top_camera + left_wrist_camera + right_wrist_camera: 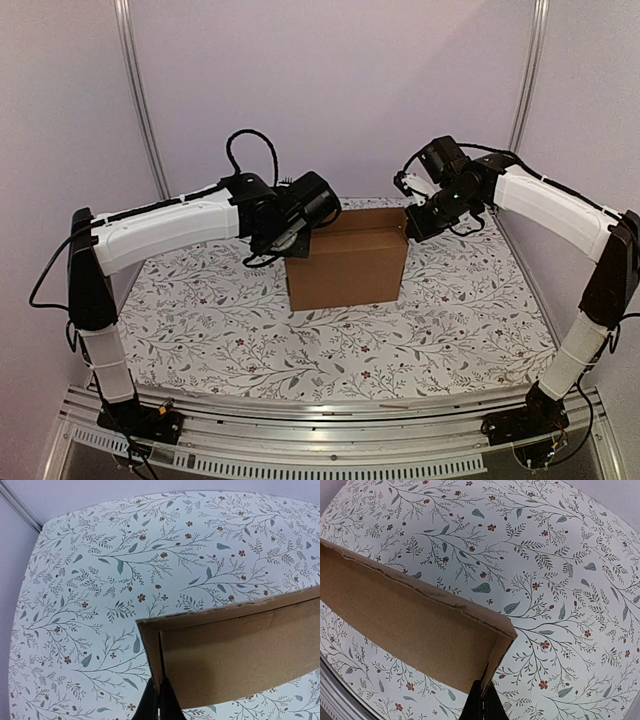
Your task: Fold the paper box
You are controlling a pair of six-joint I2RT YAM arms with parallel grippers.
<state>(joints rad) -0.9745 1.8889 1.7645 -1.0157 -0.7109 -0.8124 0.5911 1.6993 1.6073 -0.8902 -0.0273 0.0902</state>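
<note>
Left gripper (161,687): clenched narrow on the cardboard, pinching an upright wall edge at the box's left end, just under the top corner.
Right gripper (482,690): likewise pinched tight, on the end panel's edge at the opposite end, below the corner where the top lip meets it.
Paper box (347,258): mid-table between the two wrists, a brown block with its long face toward the arm bases. Whether its bottom rests on the cloth or hangs just above it cannot be told.
Surface below: floral tablecloth (200,330), with a metal rail (330,418) along the near edge.
Stiffness: judged stiff across each panel but ready to bend at the scored creases. The ragged die-cut lip suggests edges that crush under a hard squeeze.
Weight: probably very light, so a small push would slide or tip it. Holds at opposite ends steady it.
Surface feel: matte, rough board, likely not slippery.
Where to hold: single-wall edges close to a corner or crease, as both arms do now. A mid-panel hold would bow the sheet.
Risk: uneven pulling could skew the box or spring a tucked flap.
</note>
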